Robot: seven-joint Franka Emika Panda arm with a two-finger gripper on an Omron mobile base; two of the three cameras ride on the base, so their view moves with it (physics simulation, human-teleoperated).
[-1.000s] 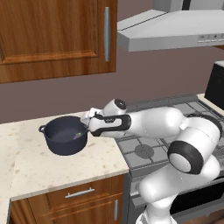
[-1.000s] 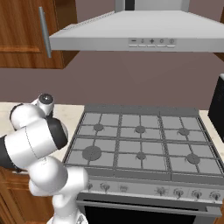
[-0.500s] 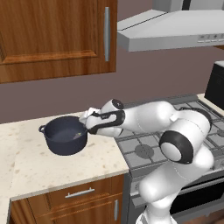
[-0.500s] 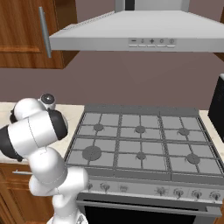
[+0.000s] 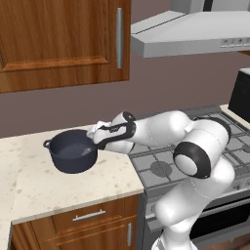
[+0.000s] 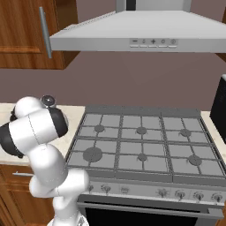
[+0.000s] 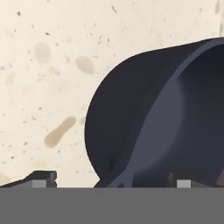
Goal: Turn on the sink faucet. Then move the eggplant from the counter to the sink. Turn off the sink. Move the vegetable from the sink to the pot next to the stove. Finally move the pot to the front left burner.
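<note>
- The end effector (image 5: 93, 138) hangs spread wide, gripping nothing, at the near rim of the pot (image 5: 71, 151).
- The pot sits on the counter (image 5: 58, 183) beside the stove (image 6: 141, 145).
- Straddle the rim wall squarely, one finger inside, before clamping, so it lifts level.

Left base view is looking forward and down from behind arm at counter (image 5: 44, 190) and stove (image 5: 161, 166) edge; right base view is facing stove (image 6: 141, 145) squarely, sharing it; hand view is hovering close over pot (image 7: 166, 113).
</note>
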